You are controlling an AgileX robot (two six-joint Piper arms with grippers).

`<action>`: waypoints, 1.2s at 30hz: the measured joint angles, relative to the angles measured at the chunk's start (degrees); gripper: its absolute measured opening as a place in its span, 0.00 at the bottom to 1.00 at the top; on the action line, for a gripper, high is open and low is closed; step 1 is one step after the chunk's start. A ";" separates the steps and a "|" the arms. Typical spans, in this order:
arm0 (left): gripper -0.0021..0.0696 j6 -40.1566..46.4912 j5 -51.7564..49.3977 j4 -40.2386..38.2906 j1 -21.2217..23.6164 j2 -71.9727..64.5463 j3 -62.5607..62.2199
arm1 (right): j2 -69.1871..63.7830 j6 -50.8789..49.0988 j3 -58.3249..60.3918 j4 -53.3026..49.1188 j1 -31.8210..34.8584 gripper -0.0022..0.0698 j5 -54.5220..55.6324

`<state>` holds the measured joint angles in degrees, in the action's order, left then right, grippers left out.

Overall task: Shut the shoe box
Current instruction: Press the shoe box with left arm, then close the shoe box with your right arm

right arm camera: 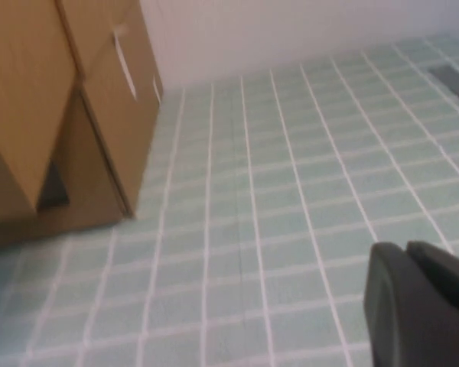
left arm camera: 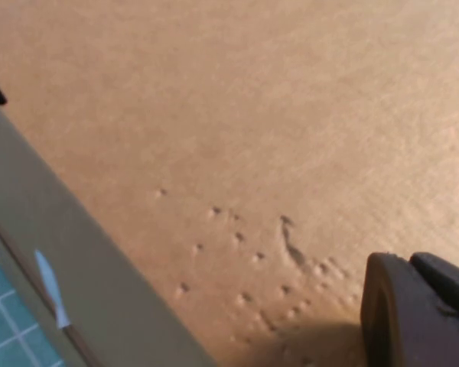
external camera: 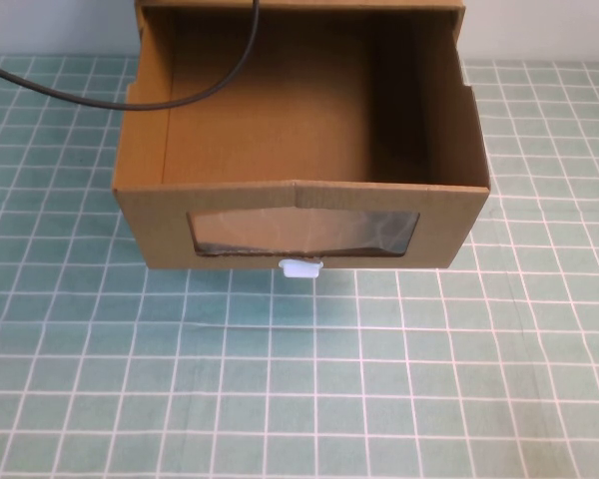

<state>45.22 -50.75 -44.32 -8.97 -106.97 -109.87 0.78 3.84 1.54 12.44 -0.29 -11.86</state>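
Observation:
The brown cardboard shoe box (external camera: 158,228) stands at the back middle of the table with its drawer pulled out toward me and empty inside. Its front panel has a wide clear window (external camera: 304,232) with a small white pull tab (external camera: 301,267) just below. Neither gripper shows in the high view. My left gripper (left arm camera: 409,264) is shut and empty, close against a dented brown cardboard face (left arm camera: 237,138). My right gripper (right arm camera: 404,252) is shut and empty, low over the mat, to one side of the box (right arm camera: 99,115).
A teal mat with a white grid (external camera: 299,379) covers the table. A black cable (external camera: 130,103) runs from the left edge across the open drawer. A white wall (right arm camera: 291,30) stands behind the box.

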 joint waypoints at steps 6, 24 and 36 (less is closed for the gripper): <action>0.02 0.00 -0.13 1.05 0.00 0.00 -0.09 | 0.00 0.00 0.00 14.79 0.00 0.01 13.06; 0.02 0.00 -1.00 1.37 -0.21 0.00 -0.22 | -31.12 9.29 -37.91 22.98 0.00 0.01 -37.53; 0.02 -0.19 -1.00 1.37 -0.21 0.00 -0.22 | -59.58 16.60 -56.39 24.48 -15.70 0.01 -39.85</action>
<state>45.04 -51.75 -42.96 -9.18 -106.97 -110.09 -58.80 20.44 -54.85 36.92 -15.99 -51.72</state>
